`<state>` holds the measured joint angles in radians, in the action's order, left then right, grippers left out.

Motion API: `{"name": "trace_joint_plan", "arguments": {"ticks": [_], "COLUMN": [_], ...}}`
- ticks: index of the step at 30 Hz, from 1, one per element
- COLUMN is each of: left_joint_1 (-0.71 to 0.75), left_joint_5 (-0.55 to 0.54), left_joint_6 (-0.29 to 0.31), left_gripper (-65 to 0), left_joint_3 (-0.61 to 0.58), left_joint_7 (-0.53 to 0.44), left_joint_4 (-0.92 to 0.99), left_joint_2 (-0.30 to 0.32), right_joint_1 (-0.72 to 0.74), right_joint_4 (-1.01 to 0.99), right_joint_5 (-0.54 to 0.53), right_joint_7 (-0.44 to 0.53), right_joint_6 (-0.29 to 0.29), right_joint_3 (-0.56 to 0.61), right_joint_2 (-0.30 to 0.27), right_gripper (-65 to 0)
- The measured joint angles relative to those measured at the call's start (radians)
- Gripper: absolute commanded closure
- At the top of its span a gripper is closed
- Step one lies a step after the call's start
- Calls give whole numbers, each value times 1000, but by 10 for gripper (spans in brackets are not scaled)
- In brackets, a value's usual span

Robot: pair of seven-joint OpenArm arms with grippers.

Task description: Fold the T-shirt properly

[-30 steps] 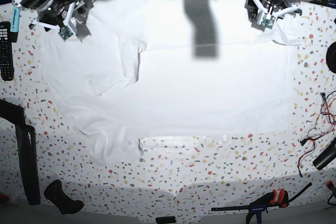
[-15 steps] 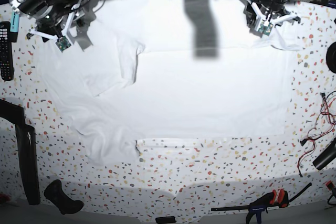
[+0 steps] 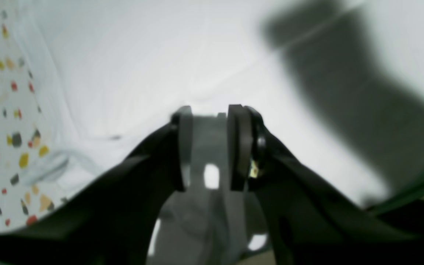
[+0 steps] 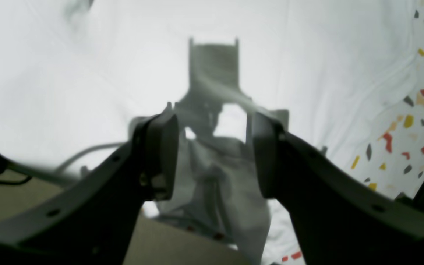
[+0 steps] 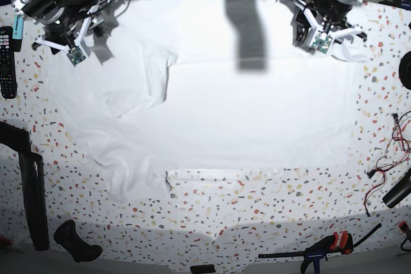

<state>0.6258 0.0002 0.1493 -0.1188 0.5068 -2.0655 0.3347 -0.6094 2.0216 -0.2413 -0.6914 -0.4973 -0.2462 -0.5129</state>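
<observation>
surface: speckled terrazzo table point(image 5: 257, 210) | left edge: your remote point(image 5: 6, 62) | right gripper point(image 5: 64, 43): jaws empty above T-shirt point(image 5: 244, 113) cloth | T-shirt spread flat mid-table | left gripper point(image 5: 319, 30): empty above cloth too | front right: clamp point(image 5: 321, 248), red wires point(image 5: 385, 171)

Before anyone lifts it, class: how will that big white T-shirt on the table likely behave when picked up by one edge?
The T-shirt will probably hang limp, since it lies wrinkled with one sleeve folded over. It looks light and thin for its spread. Cloth rumpled at one end suggests that it gathers easily rather than holding shape.
</observation>
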Motion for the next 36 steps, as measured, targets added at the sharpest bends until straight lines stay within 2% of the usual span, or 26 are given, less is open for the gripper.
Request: {"name": "trace_joint_plan", "arguments": {"ticks": [4,10,18,32,36], "left_joint_1": [0,-10,-139,-422,-502], "left_joint_5": [0,0,0,0,0], "left_joint_6": [1,3,5,5,5], "left_gripper": [-159,-159,-159,-159,-159], "left_joint_3": [0,0,-1,-1,-1], "left_joint_7": [-93,-96,-94,-89,-43], "left_joint_4": [-1,-2,-2,-2,-2], "left_joint_2": [0,3,13,11,11], "right_joint_1": [11,133,310,464,508], "right_joint_4": [0,0,1,1,1], "right_joint_5": [0,-11,-204,-208,-208], "right_joint_7": [106,111,107,103,98], "right_joint_6": [-1,-1,0,-1,-2], "right_joint_3": [0,3,4,4,4], "right_joint_2": [0,0,0,0,0], "right_gripper": [-320,-320,-320,-320,-320]}}
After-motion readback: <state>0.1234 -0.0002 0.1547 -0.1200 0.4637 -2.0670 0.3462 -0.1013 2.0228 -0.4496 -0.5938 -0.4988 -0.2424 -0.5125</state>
